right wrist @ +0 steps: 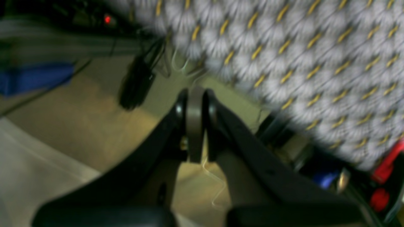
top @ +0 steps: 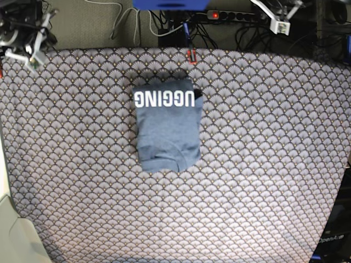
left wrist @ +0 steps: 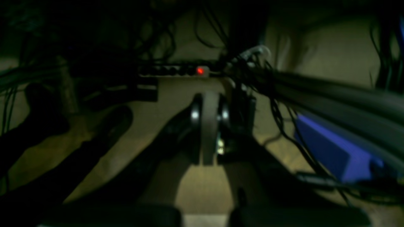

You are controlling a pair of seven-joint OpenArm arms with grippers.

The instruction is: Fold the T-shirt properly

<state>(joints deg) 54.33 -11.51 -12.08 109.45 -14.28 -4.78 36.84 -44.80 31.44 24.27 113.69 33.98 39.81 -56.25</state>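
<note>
The T-shirt (top: 167,127) lies folded into a compact slate-blue rectangle on the middle of the tablecloth (top: 263,164), with white lettering along its far edge. Both arms are pulled back past the table's far corners, well away from it. In the base view my left gripper (top: 281,24) is at the top right and my right gripper (top: 34,55) at the top left. In the wrist views the left gripper (left wrist: 209,107) and the right gripper (right wrist: 195,104) are shut with pads pressed together and nothing between them. The T-shirt is out of both wrist views.
Behind the table a power strip (top: 230,15) with a red light lies among cables, next to a blue box (top: 170,4). A small red item (top: 192,56) sits at the cloth's far edge. The right wrist view shows the tablecloth's edge (right wrist: 300,56) above the floor.
</note>
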